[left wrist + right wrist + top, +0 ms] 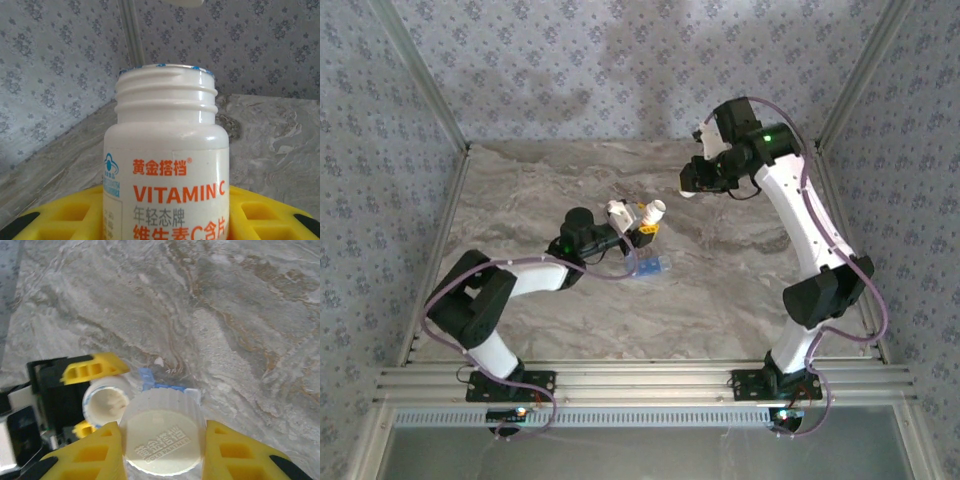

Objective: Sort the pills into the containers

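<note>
Bottle, uncapped, is pinched by left gripper; cap is pinched by right gripper. Recapping is judged next: cap to be brought back to bottle's neck.

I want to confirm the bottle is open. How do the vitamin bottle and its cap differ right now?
The vitamin bottle is gripped by the left tool; the cap is gripped by the right tool, apart from it. The bottle is tall, with orange print and a bare threaded neck; the cap is short, ribbed, with embossed lettering. Both are white plastic.
</note>
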`<state>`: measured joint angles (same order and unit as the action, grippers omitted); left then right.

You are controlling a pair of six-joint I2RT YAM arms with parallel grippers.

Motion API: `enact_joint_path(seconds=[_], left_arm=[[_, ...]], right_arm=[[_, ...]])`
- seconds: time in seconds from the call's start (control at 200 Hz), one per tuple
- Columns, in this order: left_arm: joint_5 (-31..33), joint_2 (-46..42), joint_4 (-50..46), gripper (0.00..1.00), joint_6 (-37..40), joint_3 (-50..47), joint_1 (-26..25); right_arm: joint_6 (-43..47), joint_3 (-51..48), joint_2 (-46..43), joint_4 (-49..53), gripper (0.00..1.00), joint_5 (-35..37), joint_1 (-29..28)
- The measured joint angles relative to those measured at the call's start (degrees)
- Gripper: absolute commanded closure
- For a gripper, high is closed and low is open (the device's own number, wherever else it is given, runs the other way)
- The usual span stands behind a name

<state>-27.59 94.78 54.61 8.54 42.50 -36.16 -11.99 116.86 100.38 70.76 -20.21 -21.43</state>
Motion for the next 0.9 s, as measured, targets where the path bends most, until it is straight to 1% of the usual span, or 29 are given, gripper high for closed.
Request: enact_joint_path(seconds=[0.165, 0.285, 0.905], left_arm=[[-1.88, 1.84, 2.34, 1.0, -0.2, 2.38, 0.0], [-3.15, 3.08, 3.06, 1.0, -0.55, 4.24, 0.0], [-5.46, 3.58, 3.72, 1.0, -0.68, 4.74, -0.33]], right_arm=[[3.13, 1.66, 1.03, 2.1, 0.7, -4.7, 0.0], [4.59, 1.68, 1.95, 3.3, 0.7, -6.6, -0.11], [5.64, 0.26, 2.6, 3.32, 0.7, -9.11, -1.6]])
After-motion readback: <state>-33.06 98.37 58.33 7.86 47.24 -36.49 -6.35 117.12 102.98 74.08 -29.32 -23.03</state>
